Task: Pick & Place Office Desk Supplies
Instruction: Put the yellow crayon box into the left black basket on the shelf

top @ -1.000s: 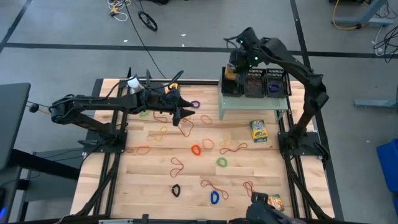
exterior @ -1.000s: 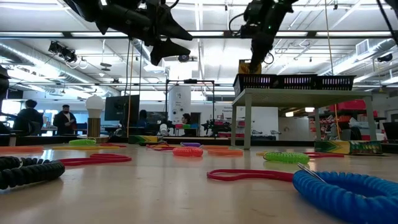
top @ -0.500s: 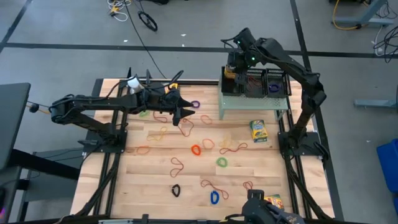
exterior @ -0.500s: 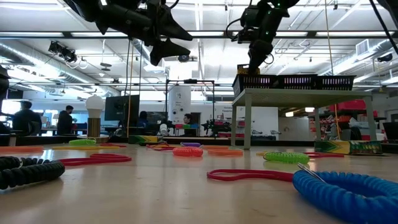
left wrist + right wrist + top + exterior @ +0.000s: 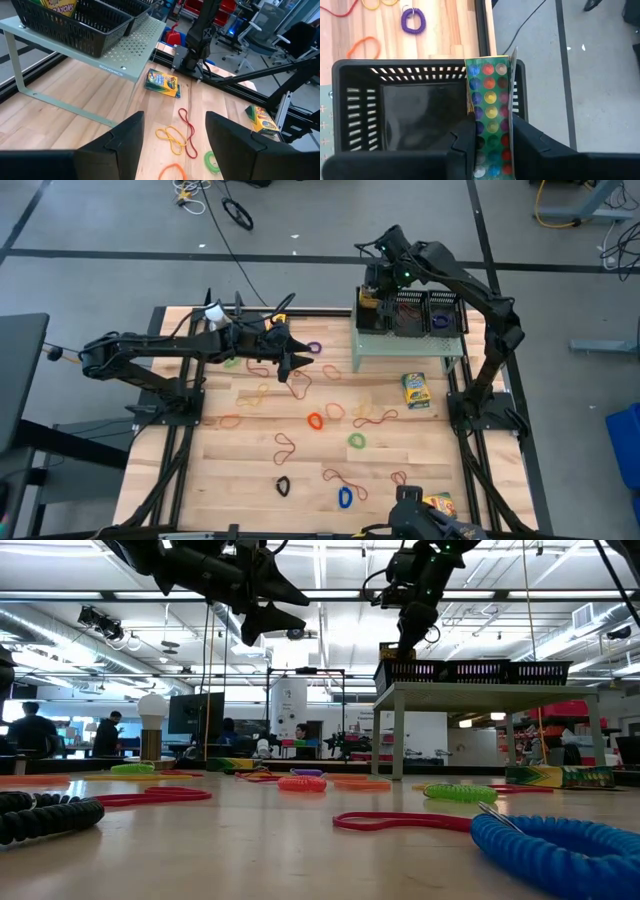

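Note:
My right gripper (image 5: 376, 286) is shut on a crayon box (image 5: 490, 100) whose face shows rows of coloured dots. It holds the box over the leftmost of three black mesh trays (image 5: 420, 115) on the pale green shelf (image 5: 408, 342). My left gripper (image 5: 300, 362) hangs open above the table's left half, with rubber bands (image 5: 315, 421) scattered on the wood below it. Its fingers (image 5: 131, 135) have nothing between them. Another crayon box (image 5: 416, 390) lies flat on the table in front of the shelf. One more box (image 5: 441, 503) lies by the near edge. My right gripper pinches the crayon box by its upper end (image 5: 490, 146) between its two fingers (image 5: 465, 145), one on each broad side. The fingers slant steeply down from above. The box hangs below them, its lower end (image 5: 489, 62) by the tray's outer wall; whether it touches the tray I cannot tell.
A white ball on a stand (image 5: 213, 312) is at the far left of the table. Coiled bands, green (image 5: 357, 440), blue (image 5: 346, 497) and black (image 5: 283, 486), lie toward the near edge. People stand in the room beyond the table (image 5: 35, 730).
The crayon box in my right gripper has sunk a little toward the left tray; less of its yellow side shows above the tray's rim in the low view.

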